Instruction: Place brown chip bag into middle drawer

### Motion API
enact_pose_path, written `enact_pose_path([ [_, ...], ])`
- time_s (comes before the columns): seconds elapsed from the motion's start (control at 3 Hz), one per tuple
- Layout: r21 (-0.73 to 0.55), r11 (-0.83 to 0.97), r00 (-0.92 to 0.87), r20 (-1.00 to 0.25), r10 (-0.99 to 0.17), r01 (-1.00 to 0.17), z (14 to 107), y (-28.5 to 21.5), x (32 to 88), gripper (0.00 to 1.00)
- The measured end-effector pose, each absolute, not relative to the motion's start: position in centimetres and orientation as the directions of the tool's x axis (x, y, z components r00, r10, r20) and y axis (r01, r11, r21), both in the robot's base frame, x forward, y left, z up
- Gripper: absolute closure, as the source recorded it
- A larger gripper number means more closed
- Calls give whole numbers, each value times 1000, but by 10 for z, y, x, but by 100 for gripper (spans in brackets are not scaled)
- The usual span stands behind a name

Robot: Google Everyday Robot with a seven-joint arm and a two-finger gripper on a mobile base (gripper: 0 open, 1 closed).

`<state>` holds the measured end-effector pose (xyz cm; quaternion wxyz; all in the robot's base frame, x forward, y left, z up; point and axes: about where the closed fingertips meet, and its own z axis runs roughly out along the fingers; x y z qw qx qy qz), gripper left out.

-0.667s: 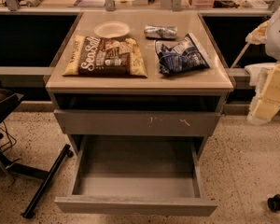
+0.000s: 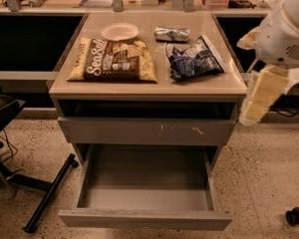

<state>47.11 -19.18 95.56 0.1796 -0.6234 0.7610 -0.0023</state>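
1. The hand [image 2: 254, 106] hangs at the right side of the desk [image 2: 154, 87], just beside its front right corner and higher than the desk top.
2. Compared with a moment ago, the arm has come a little to the left, nearer to the desk. Nothing else has moved.
3. The hand is wide open. It carries nothing.
4. The brown chip bag [image 2: 113, 59] lies flat on the left half of the desk top, not yet touched. A small plate [image 2: 119, 31] is just behind it.
5. To the right of it lies a blue-and-white bag [image 2: 192, 59], and behind that one a silvery packet [image 2: 172, 34]. Both lie between the hand and the brown chip bag.
6. The middle drawer [image 2: 144, 219] is pulled out toward the camera and its tray holds nothing. The drawer front with scratch marks [image 2: 144, 131] above it is closed.
7. In my judgement the task is at its start: the arm is only approaching, and the grasp is not yet made.
8. The drawer needs no more opening, so what remains is picking and placing.
9. The arm will have to reach over the blue-and-white bag, so there is some risk of pushing it.
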Motion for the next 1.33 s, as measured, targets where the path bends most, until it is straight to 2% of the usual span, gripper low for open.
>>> enact_pose_path([
  [0.67, -164, 101, -2, -516, -857, -981, 894, -38, 631, 0],
  [1.0, -119, 43, 35, -581, -813, -992, 872, 38, 686, 0],
  [1.33, -152, 47, 56, -608, -792, -987, 885, 52, 704, 0],
])
